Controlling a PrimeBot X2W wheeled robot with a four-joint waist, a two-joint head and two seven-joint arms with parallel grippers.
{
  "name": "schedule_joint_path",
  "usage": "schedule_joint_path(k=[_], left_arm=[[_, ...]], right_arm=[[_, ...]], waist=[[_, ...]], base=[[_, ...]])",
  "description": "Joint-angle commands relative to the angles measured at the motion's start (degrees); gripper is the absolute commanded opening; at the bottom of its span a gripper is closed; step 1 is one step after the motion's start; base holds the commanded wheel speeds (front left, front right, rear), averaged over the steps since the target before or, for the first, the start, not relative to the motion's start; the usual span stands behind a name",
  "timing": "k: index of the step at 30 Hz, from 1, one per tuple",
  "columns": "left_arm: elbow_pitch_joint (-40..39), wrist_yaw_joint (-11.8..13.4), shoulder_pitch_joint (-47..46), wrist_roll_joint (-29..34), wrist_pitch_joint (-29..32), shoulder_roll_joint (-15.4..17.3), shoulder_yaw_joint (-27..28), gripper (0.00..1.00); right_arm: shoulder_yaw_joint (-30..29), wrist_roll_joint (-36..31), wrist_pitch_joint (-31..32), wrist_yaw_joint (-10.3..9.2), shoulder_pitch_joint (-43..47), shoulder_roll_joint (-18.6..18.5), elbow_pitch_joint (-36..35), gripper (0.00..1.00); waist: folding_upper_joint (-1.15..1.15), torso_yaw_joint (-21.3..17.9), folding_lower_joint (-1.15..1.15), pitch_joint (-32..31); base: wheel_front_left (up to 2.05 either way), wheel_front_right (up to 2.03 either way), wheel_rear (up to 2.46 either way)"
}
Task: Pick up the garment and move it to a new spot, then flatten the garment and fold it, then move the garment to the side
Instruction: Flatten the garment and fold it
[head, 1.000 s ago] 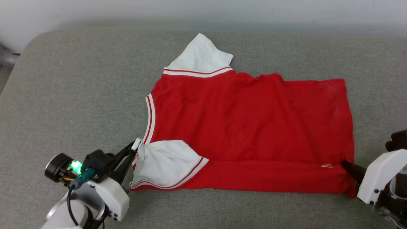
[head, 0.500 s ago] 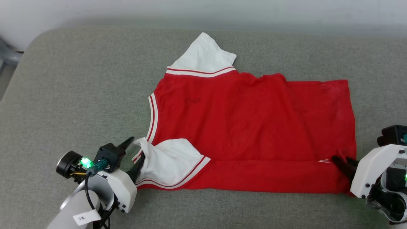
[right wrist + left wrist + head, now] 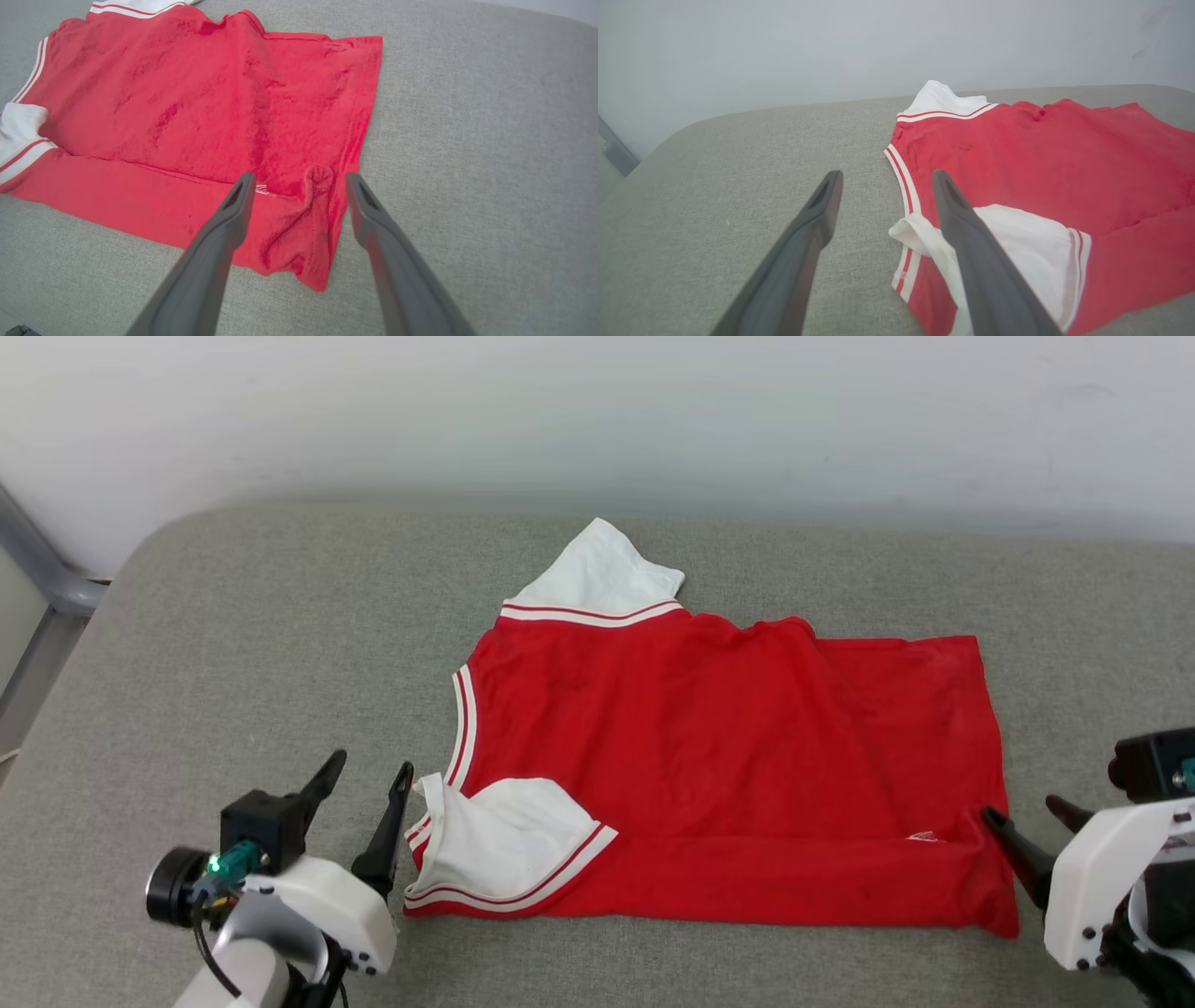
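1. Now, my left gripper (image 3: pixel 371 763) stands wide open with nothing in it. Its inner finger sits just beside the near sleeve (image 3: pixel 509 831), whose edge curls up. If I pull away sideways, I reckon that finger could hook the curl and flip the sleeve out.
2. My right gripper (image 3: pixel 1020 807) is equally spread and empty, its jaws straddling a small pucker (image 3: pixel 318 179) at the hem corner. Whether either finger touches cloth I cannot tell. Lifting off at a slant might drag that corner and open the fold.
3. That fold (image 3: pixel 794 887), a narrow strip along the near edge, looks shallow; a tug from either end would likely undo it.
4. The shirt (image 3: pixel 728 737) lies between my grippers on the cushion (image 3: pixel 233 644), with ridges toward the hem and the far sleeve (image 3: pixel 602 569) poking out. Folding again over those ridges would probably press creases in and leave a lopsided bundle.
5. Such cloth looks limp, so pinching one layer only might peel it off instead of moving the whole.
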Motion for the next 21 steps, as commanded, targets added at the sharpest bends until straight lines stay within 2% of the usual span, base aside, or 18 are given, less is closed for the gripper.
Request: schedule_joint_path(k=[1, 4, 10, 15, 21], left_arm=[[-1.83, 1.23, 2.23, -0.98, 0.68, -0.32, 0.7, 1.0], [-5.72, 3.3, 5.37, -2.22, 2.41, -0.46, 1.26, 1.0], [-12.62, 7.84, 11.47, -2.14, 6.84, 0.78, 1.15, 1.0], [-14.17, 9.11, 13.41, -1.64, 12.82, 2.38, -0.78, 1.0], [-14.47, 9.73, 13.13, -2.16, 15.24, 2.4, -1.15, 1.0]], right_arm=[[0.36, -0.87, -0.3, -0.05, 1.78, -0.28, -1.4, 1.0], [1.17, -3.65, -1.55, -0.05, 4.15, -1.59, -3.82, 1.0], [-0.35, -4.76, -0.18, -0.05, 7.61, 1.1, -6.77, 1.0], [-3.03, -4.35, 1.24, -0.06, 8.58, 4.05, -8.64, 1.0], [-3.99, -4.63, 1.87, -0.05, 8.56, 5.08, -9.96, 1.0]], waist=[[0.0, -0.04, 0.01, -0.75], [0.0, -0.15, 0.01, -0.92], [0.0, -0.99, 0.01, 0.2], [0.0, -1.65, 0.01, 1.72], [0.0, -2.21, 0.01, 3.17]], base=[[0.0, 0.0, 0.0], [0.0, 0.0, 0.0], [0.0, 0.0, 0.0], [0.0, 0.0, 0.0], [0.0, 0.0, 0.0]])
